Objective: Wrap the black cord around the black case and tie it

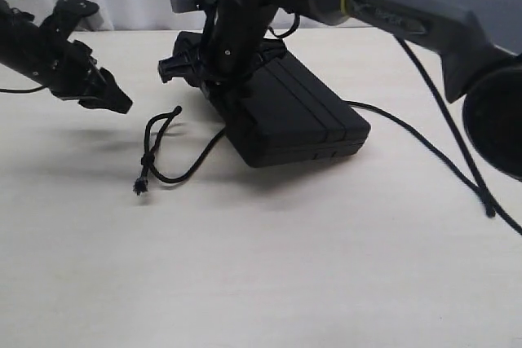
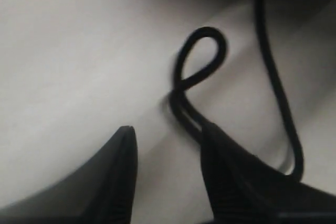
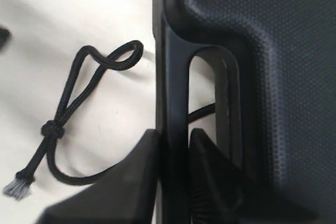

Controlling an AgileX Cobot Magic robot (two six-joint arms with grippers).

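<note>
Right wrist view showed the right gripper (image 3: 172, 142) clamped on the handle (image 3: 173, 66) of the black case (image 3: 273, 77), black cord (image 3: 79, 85) loose beside the case, left gripper (image 2: 168, 132) parted and empty nearby; judged risk: narrow grip slipping, case dropping onto cord.

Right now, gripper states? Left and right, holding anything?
left gripper: open, holding nothing.
right gripper: closed on the handle of the black case.
</note>
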